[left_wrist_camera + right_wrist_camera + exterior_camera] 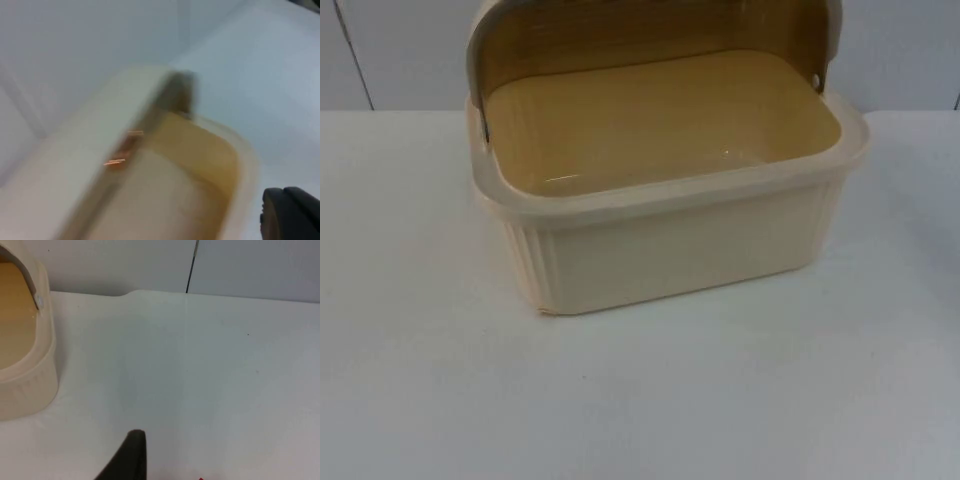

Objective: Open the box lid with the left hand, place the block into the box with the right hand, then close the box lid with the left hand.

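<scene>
There, cream ribbed box (670,250), lid (650,45) rolled back; yellowish interior.

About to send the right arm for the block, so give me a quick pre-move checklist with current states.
1. Lid swung up and back over the rear of the box: ok.
2. Box interior free of objects, yellow floor bare: ok.
3. Box sitting flat on the table: ok.
4. Left gripper clear of the opening: cannot tell; one fingertip sits beside the box rim in its blurred wrist view.
5. Right gripper off to the side of the box over bare table, fingertip visible: ok.
6. Block located: cannot tell; just a red sliver at the frame edge.
</scene>
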